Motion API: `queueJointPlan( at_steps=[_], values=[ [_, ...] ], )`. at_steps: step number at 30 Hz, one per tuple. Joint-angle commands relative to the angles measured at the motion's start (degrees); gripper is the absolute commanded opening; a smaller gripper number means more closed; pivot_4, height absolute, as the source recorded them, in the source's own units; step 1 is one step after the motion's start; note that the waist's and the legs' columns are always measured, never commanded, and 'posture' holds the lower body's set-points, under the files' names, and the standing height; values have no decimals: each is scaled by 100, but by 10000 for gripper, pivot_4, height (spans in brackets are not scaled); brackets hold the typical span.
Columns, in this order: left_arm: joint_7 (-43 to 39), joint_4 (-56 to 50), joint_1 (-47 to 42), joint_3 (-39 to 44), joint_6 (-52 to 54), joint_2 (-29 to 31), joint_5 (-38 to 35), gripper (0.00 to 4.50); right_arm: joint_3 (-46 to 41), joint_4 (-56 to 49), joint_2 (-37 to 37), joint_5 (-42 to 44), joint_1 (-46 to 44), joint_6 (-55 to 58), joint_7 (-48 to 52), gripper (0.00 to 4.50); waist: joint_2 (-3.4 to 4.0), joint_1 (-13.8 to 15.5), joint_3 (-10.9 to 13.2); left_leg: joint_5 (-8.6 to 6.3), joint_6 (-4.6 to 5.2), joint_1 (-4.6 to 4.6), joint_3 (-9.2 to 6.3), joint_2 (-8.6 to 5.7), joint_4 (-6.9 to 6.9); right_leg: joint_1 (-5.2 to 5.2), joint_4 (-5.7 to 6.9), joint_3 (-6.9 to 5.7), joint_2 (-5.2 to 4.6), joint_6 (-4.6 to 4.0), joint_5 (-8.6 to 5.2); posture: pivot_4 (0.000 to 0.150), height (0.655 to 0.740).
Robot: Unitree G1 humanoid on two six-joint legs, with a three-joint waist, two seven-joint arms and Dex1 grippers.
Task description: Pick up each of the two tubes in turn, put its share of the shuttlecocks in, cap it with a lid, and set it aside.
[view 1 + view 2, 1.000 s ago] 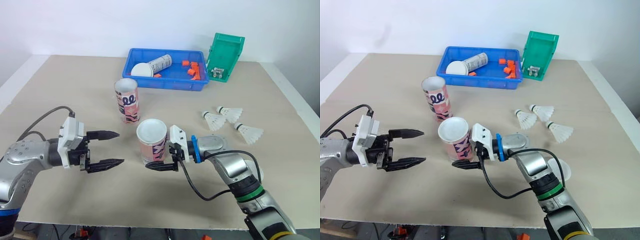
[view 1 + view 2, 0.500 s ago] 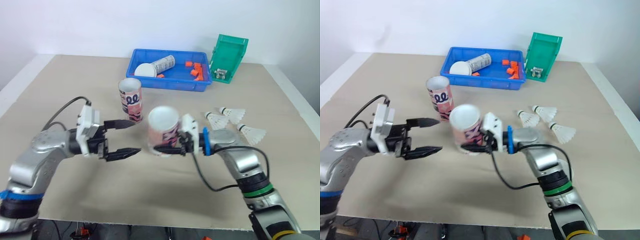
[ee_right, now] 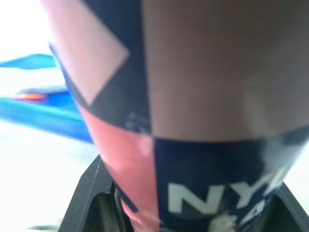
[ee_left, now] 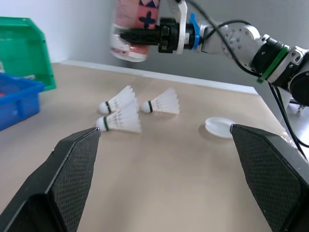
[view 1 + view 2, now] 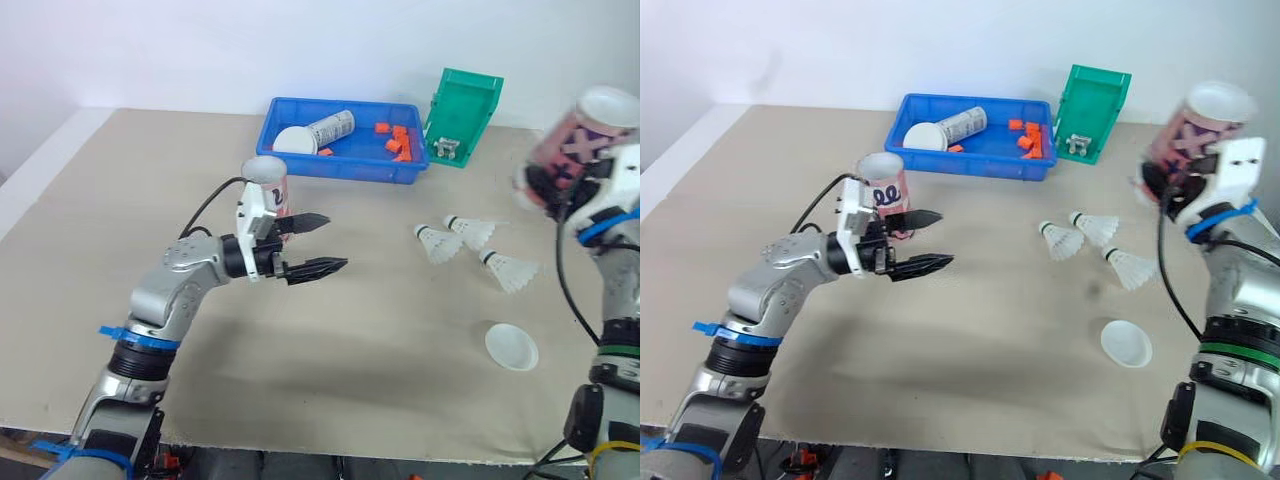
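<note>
Above beige tabletop (image 5: 380,330), right hand (image 5: 546,183) clamping printed cylindrical tube (image 5: 588,122)

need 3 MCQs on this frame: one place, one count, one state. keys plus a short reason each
1. Where do the shuttlecocks lie?
A. in the blue tray
B. on the table
C. in the green bin

2. How many shuttlecocks are there?
A. two
B. four
C. three

3. What state is the left end effector in?
A. open, holding nothing
B. shut on a lid
C. shut on a tube

Key:
1 B: they lie on bare tabletop, outside both containers.
2 C: three white feather skirts show side by side.
3 A: its two fingers are spread with nothing between them.
</note>
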Motion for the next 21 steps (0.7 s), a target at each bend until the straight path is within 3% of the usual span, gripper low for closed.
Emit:
queueJointPlan(
  at_steps=[1,14,19,21],
  values=[
    [81,139,-182,-112,-153,-257,155,45000,-467,987,-385,-89,12,-463,-560,21011,4,-2,-1,0,0,1,1,-1,0,1,0,2,0,0,0,1500,7038],
    [-13,172,-287,-162,-246,-577,222,45000,-564,3239,-422,-13,-201,-1085,-912,21011,21,-49,-1,9,13,21,10,-15,13,19,-1,21,-6,54,3,1500,7038],
    [-32,106,-238,-128,-249,-521,242,45000,-414,3293,-343,8,-194,-964,-535,43634,22,-60,-1,13,18,28,7,-19,17,32,-5,22,-6,62,6,1500,7038],
    [-30,100,-235,-114,-259,-509,251,45000,-395,3326,-363,-26,-189,-903,-620,44434,22,-60,-1,13,18,27,7,-21,19,34,-6,22,-8,64,6,1500,7038]
  ],
)
